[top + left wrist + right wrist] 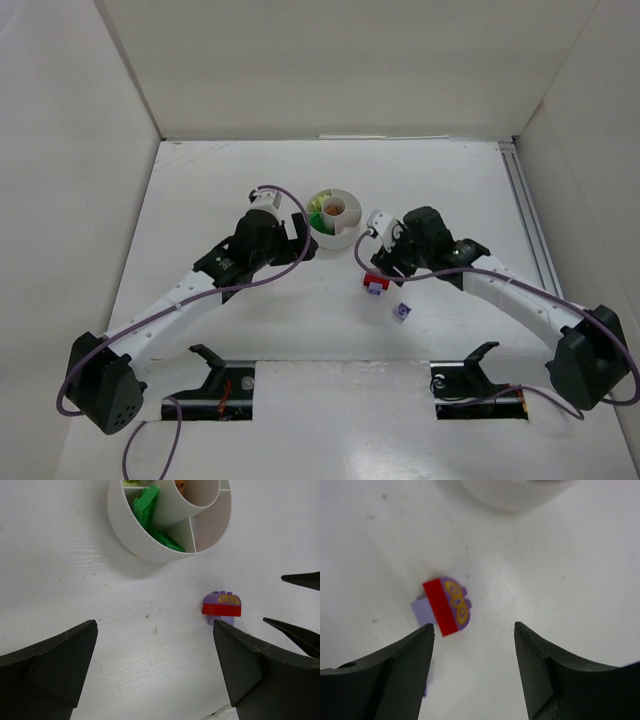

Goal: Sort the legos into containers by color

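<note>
- Right gripper point(472, 627): jaws parted, nothing between them. The red-and-purple lego stack point(447, 605) lies on the bench point(570, 580), just beside one finger.
- Left gripper point(155, 625): jaws spread wide, gripping nothing, near the white dish point(135, 535).
- Green legos point(147, 505) sit in one wedge section. The centre well holds something orange, possibly a lego.
- Single purple lego point(401, 312) lies apart on the bench, nearer the arm bases.

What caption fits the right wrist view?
Open right pincer near a red-and-purple lego stack on the white table, dish rim beyond.
</note>
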Controlling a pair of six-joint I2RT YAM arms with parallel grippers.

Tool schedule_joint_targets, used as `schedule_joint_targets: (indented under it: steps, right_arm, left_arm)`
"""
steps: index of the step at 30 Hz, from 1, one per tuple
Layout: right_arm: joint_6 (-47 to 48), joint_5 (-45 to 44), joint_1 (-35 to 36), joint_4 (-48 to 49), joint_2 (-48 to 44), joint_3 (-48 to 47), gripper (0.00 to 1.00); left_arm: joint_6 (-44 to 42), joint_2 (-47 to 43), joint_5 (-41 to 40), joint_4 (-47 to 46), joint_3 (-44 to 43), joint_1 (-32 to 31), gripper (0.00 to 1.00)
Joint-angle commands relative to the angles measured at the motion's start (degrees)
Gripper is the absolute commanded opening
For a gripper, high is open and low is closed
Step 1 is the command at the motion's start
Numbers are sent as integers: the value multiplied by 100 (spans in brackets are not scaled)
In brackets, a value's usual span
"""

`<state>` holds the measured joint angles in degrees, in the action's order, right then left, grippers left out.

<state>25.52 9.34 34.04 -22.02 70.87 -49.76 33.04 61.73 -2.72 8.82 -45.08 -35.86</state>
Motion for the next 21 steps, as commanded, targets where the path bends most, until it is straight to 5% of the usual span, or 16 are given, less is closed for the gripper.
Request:
schedule_joint_targets:
  steps: [1,21]
  right_arm:
    - [-414,-230,24,-732,-293,212,71]
    - [-399,-1259,735,181,885,449,77]
  left_arm:
    - [-69,49,193,-249,78,35,100]
    - [-122,-117,79,50,-89,35,100]
